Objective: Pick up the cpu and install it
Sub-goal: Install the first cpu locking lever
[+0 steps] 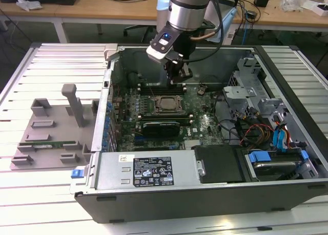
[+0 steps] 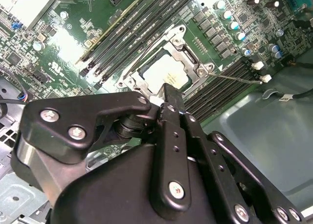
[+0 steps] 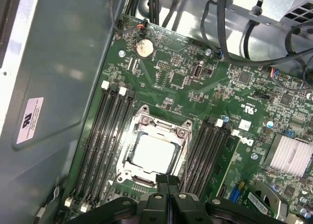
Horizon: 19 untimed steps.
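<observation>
cpu (image 3: 152,153) is sitting in the socket frame (image 3: 161,123) on the motherboard (image 3: 164,89), inside the open case (image 1: 205,194). End effector (image 3: 167,180) is hovering just above the socket, fingers (image 2: 171,119) closed together and gripping nothing.

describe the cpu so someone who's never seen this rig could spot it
Look into the open computer case and find the green motherboard lying at its bottom. Near the board's middle, between two banks of long black memory slots, sits a metal socket frame. The cpu is the flat, smooth, silvery-grey square inside that frame; everything around it is black slots or green board.
</observation>
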Tool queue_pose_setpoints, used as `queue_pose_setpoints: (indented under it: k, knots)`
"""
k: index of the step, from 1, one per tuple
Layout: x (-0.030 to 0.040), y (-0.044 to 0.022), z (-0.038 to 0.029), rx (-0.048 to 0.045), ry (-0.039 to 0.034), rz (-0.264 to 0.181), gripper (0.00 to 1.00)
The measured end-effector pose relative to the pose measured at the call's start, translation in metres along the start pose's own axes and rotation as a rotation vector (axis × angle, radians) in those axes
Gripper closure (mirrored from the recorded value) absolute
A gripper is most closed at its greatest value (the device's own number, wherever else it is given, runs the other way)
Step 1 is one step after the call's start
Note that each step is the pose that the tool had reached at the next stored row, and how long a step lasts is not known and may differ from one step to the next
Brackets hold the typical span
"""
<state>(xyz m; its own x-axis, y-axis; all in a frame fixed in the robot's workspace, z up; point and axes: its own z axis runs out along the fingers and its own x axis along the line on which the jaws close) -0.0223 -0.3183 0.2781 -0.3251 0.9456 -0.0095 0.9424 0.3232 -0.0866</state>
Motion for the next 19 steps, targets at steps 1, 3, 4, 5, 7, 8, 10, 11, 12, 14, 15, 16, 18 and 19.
queue_pose_setpoints:
  k: [1,3,4,5,7,8,10,11,12,14,15,16,18,19]
  knots:
    - [0.0,0.0,0.0,0.0,-0.0002,-0.002,0.89]
    - [0.0,0.0001,0.0,0.0,-0.0003,-0.003,0.89]
    - [0.0,0.0001,0.0,0.0,-0.0003,-0.003,0.89]
    - [-0.0001,0.0004,0.0,0.0,-0.0004,-0.004,0.89]
    - [-0.0001,0.0004,0.0,-0.0001,-0.001,-0.011,0.89]
    - [-0.0002,0.0005,0.0,-0.0005,-0.0043,-0.049,0.89]
    - [-0.0002,0.0005,0.0,-0.0008,-0.0077,-0.088,0.89]
    - [-0.0002,0.0005,0.0,-0.0009,-0.0085,-0.097,0.89]
    - [-0.0002,0.0005,0.0,-0.0011,-0.0092,-0.106,0.89]
    - [-0.0002,0.0005,0.0,-0.0012,-0.0108,-0.124,0.89]
    - [-0.0002,0.0005,0.0,-0.0012,-0.0113,-0.131,0.89]
    - [-0.0002,0.0005,0.0,-0.0013,-0.0117,-0.135,0.89]
    - [-0.0002,0.0005,0.0,-0.0014,-0.0125,-0.145,0.89]
    - [-0.0002,0.0005,0.0,-0.0014,-0.0133,-0.152,0.89]
